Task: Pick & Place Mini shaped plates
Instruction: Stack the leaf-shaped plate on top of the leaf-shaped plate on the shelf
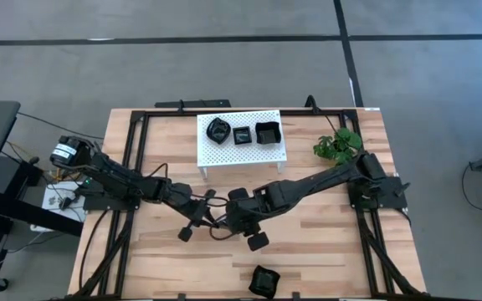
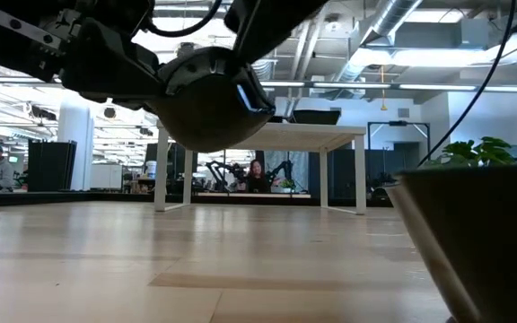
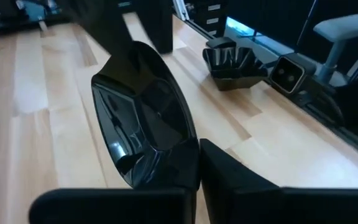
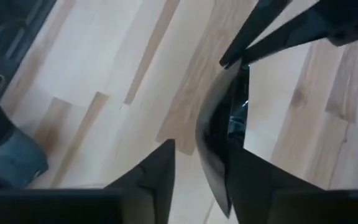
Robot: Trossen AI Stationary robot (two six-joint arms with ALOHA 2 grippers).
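A glossy black mini plate [image 3: 142, 118] stands on edge in the air over the middle of the table, also showing edge-on in the right wrist view [image 4: 211, 146]. My left gripper [image 1: 197, 211] [image 3: 197, 158] is shut on its near rim. My right gripper [image 1: 234, 219] [image 4: 201, 149] is open, coming from the other side, its fingers on either side of the opposite rim. Three more black plates [image 1: 241, 132] sit on top of the white perforated rack [image 1: 216, 155]. One wavy-rimmed plate [image 1: 264, 281] [image 3: 232, 62] rests on the table near the front edge. My left gripper pinches the plate's rim [image 3: 166, 163] between its two fingers, coming about level from the table's left. The plate stands on edge, lifted clear of the table [image 2: 205, 112]. My right gripper: bare wood shows between one finger [image 4: 163, 162] and the plate. Whether the other finger [image 4: 247, 171] touches it, I cannot tell.
A small green plant [image 1: 338, 144] stands at the back right beside the right arm's base. The rack is at the back middle. Bare wood lies left and right of the two grippers. People sit in the room beyond the table [image 2: 257, 175].
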